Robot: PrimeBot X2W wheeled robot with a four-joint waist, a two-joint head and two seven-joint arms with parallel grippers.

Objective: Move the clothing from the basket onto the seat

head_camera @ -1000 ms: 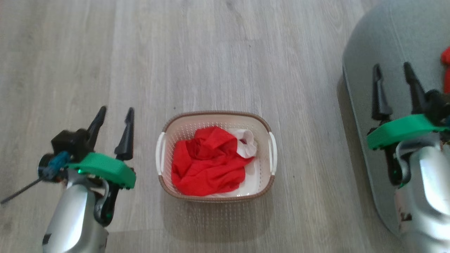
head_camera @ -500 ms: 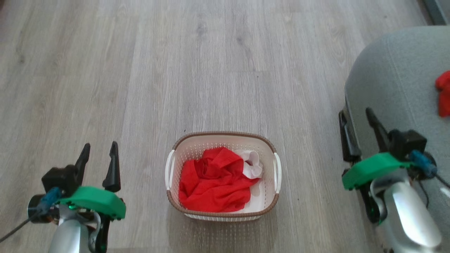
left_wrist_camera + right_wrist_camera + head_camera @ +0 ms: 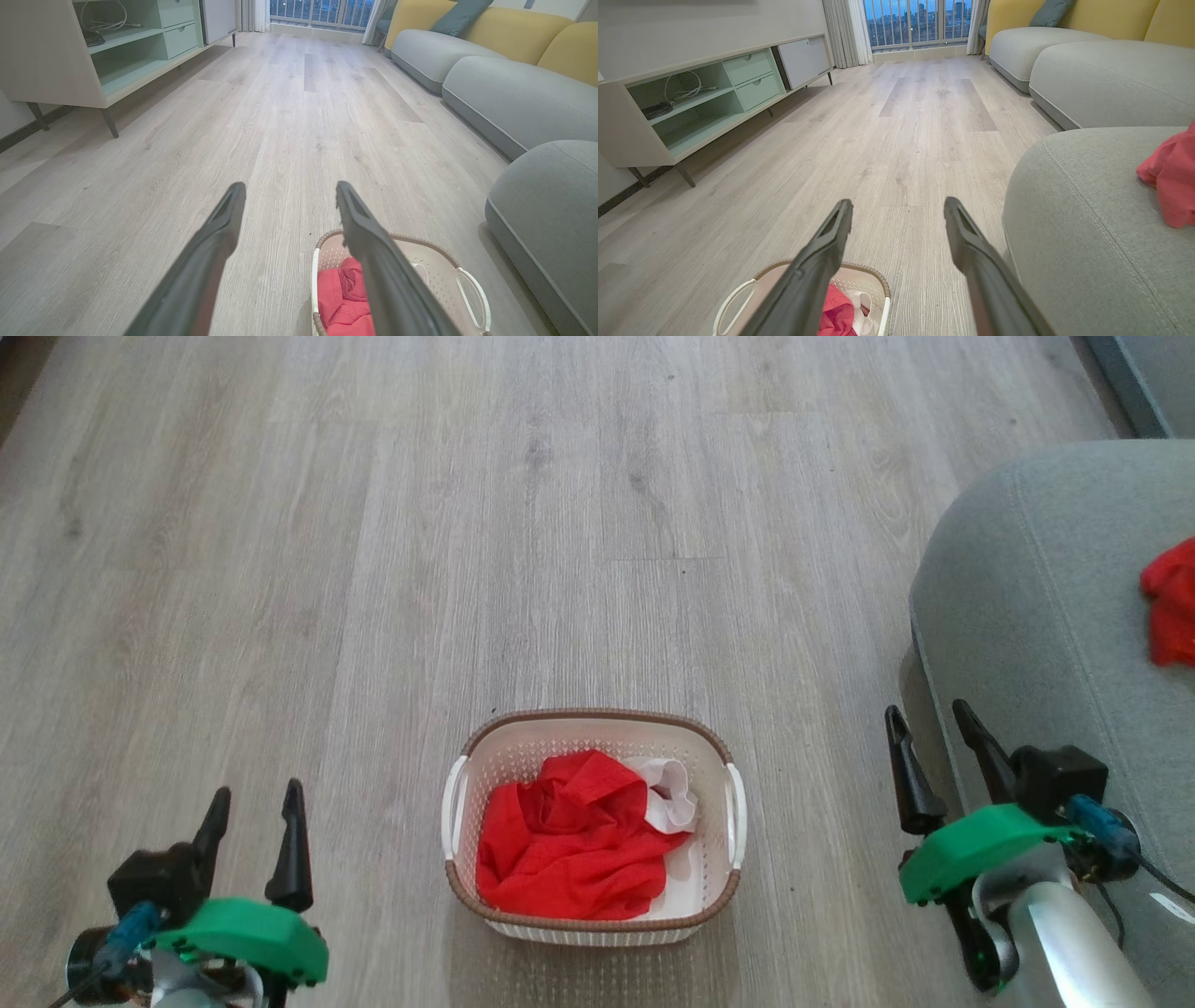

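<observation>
basket (image 3: 597, 715): lower centre of the head view, on the floor (image 3: 373, 569)
clothing (image 3: 569, 845): inside the basket
seat (image 3: 1036, 616): right edge, apart from the basket
lone garment (image 3: 1172, 607): on the seat, far right
left gripper (image 3: 259, 791): lower left, left of the basket
right gripper (image 3: 927, 709): lower right, between basket and seat

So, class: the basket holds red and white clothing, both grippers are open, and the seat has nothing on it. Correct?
No: a red garment lies on the seat, as the head view shows. The basket does hold red and white clothing; the left gripper and right gripper are open.
</observation>
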